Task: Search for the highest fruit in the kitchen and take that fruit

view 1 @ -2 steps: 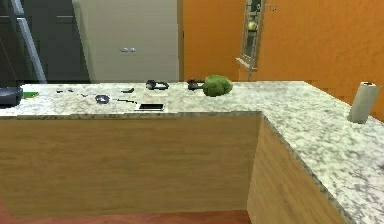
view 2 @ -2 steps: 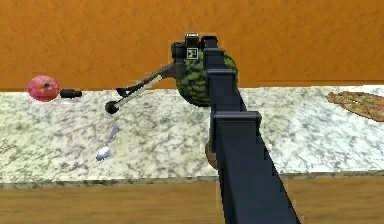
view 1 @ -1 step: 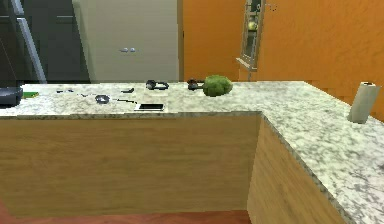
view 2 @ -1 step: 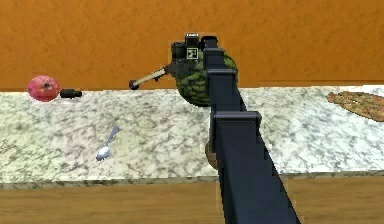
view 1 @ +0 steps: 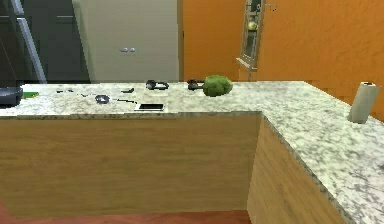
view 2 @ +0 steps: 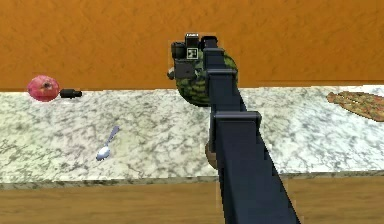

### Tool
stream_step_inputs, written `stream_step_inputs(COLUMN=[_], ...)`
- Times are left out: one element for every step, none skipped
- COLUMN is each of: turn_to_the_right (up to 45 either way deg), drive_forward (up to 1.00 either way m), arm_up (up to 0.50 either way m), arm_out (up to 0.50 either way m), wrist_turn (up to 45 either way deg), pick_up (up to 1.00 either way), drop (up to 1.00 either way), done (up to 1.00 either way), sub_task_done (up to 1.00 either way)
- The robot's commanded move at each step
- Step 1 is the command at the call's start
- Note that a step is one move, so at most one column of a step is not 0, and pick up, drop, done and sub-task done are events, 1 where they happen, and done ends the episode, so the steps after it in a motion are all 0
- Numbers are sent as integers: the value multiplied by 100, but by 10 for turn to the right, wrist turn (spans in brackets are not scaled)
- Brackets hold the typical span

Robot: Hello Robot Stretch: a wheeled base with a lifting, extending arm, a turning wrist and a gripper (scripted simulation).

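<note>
A dark green round fruit (view 2: 191,93) lies on the speckled stone counter (view 2: 150,130) near the orange wall. My arm's dark bar rises across it, and the gripper (view 2: 179,71) stands at the fruit's upper left, beside the white marker squares (view 2: 191,46). With the fruit right behind the gripper on the counter, I cannot tell whether it holds anything. A pinkish-red round thing (view 2: 42,88) lies far to the left on the same counter. In the forward view a green round fruit (view 1: 217,86) rests at the back of the L-shaped counter (view 1: 300,120).
A spoon (view 2: 107,143) and a small dark thing (view 2: 70,93) lie left of the arm, and a flat brownish food item (view 2: 355,103) lies at the right. Ahead, the counter bears a phone (view 1: 152,106), small utensils, a dark pan (view 1: 8,95) and a paper roll (view 1: 362,102).
</note>
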Motion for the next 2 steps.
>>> stream_step_inputs(turn_to_the_right=[0,0], drive_forward=[0,0], arm_up=[0,0], arm_out=[0,0], wrist_turn=[180,0], pick_up=[0,100], drop=[0,0], done=[0,0], sub_task_done=[0,0])
